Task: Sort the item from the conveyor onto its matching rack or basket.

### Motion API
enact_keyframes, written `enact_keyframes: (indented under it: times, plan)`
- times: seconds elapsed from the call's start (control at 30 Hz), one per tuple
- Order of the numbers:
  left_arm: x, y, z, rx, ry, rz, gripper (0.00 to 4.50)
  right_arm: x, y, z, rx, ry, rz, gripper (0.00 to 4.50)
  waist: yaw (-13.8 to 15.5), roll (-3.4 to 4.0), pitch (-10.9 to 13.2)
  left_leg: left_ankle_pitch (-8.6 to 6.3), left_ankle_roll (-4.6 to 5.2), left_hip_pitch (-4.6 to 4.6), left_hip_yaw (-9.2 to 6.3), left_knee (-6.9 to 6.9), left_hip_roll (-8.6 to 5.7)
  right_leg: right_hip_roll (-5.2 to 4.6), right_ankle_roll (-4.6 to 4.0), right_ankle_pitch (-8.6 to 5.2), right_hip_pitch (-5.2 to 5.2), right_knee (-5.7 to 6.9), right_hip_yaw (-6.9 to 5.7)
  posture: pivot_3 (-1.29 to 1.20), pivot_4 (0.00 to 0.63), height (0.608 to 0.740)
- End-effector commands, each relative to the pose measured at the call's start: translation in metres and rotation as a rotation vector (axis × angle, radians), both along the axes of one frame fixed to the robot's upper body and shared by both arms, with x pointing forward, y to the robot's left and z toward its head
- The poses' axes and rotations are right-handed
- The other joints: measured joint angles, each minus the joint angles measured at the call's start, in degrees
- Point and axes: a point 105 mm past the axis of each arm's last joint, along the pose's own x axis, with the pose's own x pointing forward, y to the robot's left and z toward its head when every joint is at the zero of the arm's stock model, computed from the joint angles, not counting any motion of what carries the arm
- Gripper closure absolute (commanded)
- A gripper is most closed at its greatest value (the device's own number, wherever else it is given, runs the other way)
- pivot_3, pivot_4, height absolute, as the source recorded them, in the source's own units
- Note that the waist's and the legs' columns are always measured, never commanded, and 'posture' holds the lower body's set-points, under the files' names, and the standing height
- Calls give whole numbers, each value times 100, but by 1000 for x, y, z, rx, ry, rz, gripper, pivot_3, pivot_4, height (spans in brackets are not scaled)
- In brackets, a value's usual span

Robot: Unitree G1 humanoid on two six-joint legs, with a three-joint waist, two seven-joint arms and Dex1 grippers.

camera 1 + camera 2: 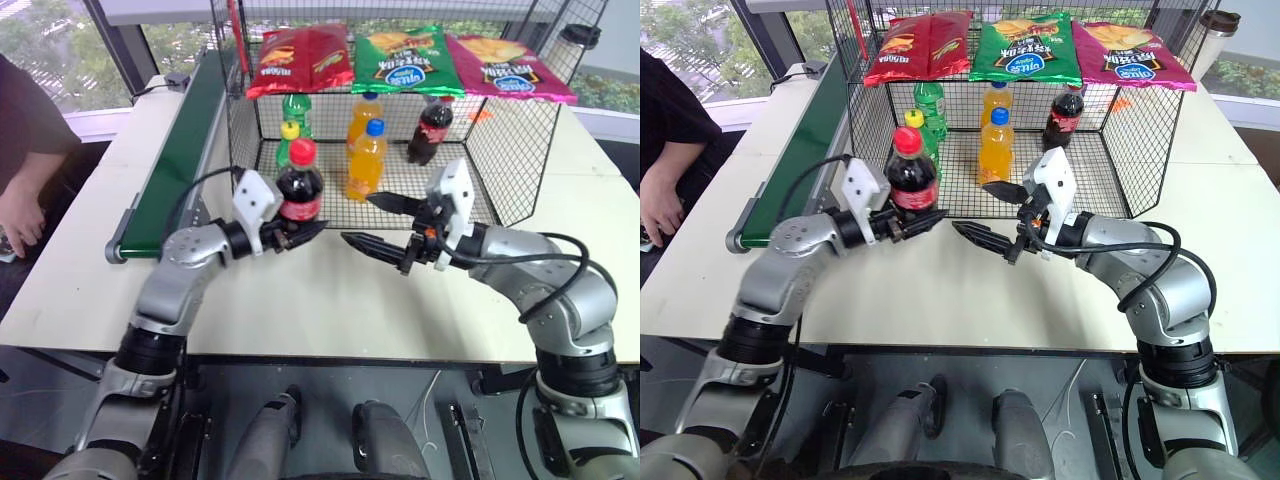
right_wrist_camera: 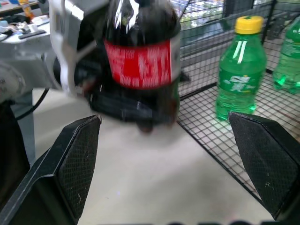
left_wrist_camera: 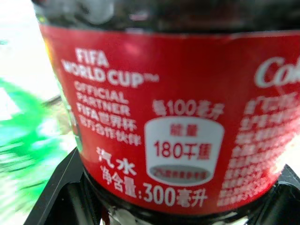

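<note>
The left gripper (image 1: pixel 300 233) had its fingers closed low on the cola bottle (image 1: pixel 299 190) and held it upright above the bench (image 1: pixel 320 300), just in front of the cage (image 1: pixel 520 150). The grip sat under the red label, so the bottle stood straight and its cap stayed up.

The right gripper (image 1: pixel 385 222) waited just beside the bottle with its fingers spread wide and nothing between them. It pointed toward the bottle, so I judged that a hand-over was being prepared, because the right arm was nearer to the open front of the cage.

Inside the cage another cola bottle (image 1: pixel 430 130) stood at the back, apart from the orange bottles (image 1: pixel 366 160) and the green bottles (image 1: pixel 292 128). The held bottle probably belonged beside it. The conveyor (image 1: pixel 175 150) lay to the left of the cage.
</note>
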Motion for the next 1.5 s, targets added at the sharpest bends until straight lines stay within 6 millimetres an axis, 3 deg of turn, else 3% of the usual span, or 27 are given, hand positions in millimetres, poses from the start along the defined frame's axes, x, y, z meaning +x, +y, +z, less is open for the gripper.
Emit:
enact_keyframes:
  times: [0.03,0.43,0.77,0.87,1.03,1.33,1.43,1.5]
  plan:
    - [-8,-19,17,-3,-107,-91,1597,-5,0,23,17,-85,11,0,0,0,0,1,1,0,0,0,0,0,3,2,0,0,0,0,150,738]
    - [-15,-55,3,4,-88,-227,1597,-5,2,34,28,-123,10,0,7,0,0,3,5,0,0,2,0,0,6,3,2,0,-4,0,150,738]
    - [-22,-68,-6,13,-65,-287,1597,-4,3,42,52,-141,10,0,4,0,0,4,7,-1,-1,3,-1,0,8,4,2,1,-6,0,150,738]
    - [-23,-70,-7,16,-65,-296,1597,-2,3,43,58,-146,0,875,5,0,0,4,7,-2,-1,4,-1,0,8,4,2,0,-5,0,150,738]
    - [-19,-71,-2,-15,-46,-278,1597,-6,4,45,73,-148,23,3366,5,0,0,4,7,-2,-1,5,-1,0,8,5,2,1,-6,0,150,738]
    - [-12,-67,-2,-31,-9,-235,1597,-3,4,47,88,-146,0,3355,2,0,0,4,7,-2,-1,6,-1,1,9,5,2,2,-6,0,150,738]
    - [-12,-65,-3,-35,11,-240,70,1,2,47,86,-163,-31,3355,5,0,0,4,7,-1,-1,6,-1,1,9,5,2,2,-6,0,150,738]
    - [-15,-64,-4,-38,25,-254,28,2,2,46,85,-166,-41,3355,3,0,0,4,7,-1,-1,8,-1,1,9,5,3,2,-6,0,150,738]
